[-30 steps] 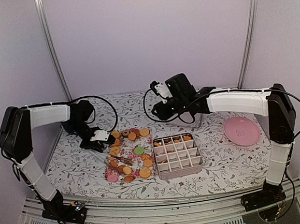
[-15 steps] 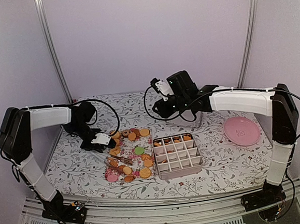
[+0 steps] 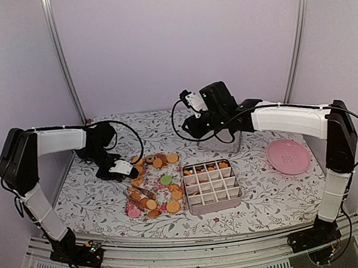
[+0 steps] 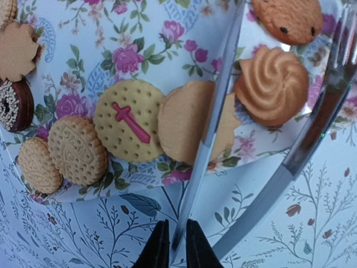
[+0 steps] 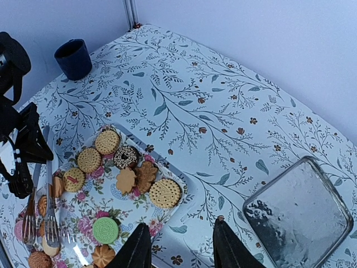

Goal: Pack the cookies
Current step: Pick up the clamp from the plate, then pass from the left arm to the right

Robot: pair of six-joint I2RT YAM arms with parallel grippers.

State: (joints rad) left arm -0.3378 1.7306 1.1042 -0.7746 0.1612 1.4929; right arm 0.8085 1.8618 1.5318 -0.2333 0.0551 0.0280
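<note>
Steel tongs (image 4: 201,162), tips cropped, sit pinched in the left tool (image 4: 177,235), dimpled round cookies (image 4: 127,120) just beyond; right tool (image 5: 181,237) gapes empty.

Approx two dozen small flat round cookies (image 3: 158,163), mostly orange-tan, few pink, one green, one dark w/ sprinkles, lying flat, some overlapping, on floral tray (image 4: 134,56), several more in back compartments of divided box (image 3: 216,206)

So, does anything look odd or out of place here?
Yes: the left claw pinches only one arm of the metal tongs; the other arm sticks out beside its grip. They lie across the cookies on the floral tray. Nothing looks spilled.
</note>
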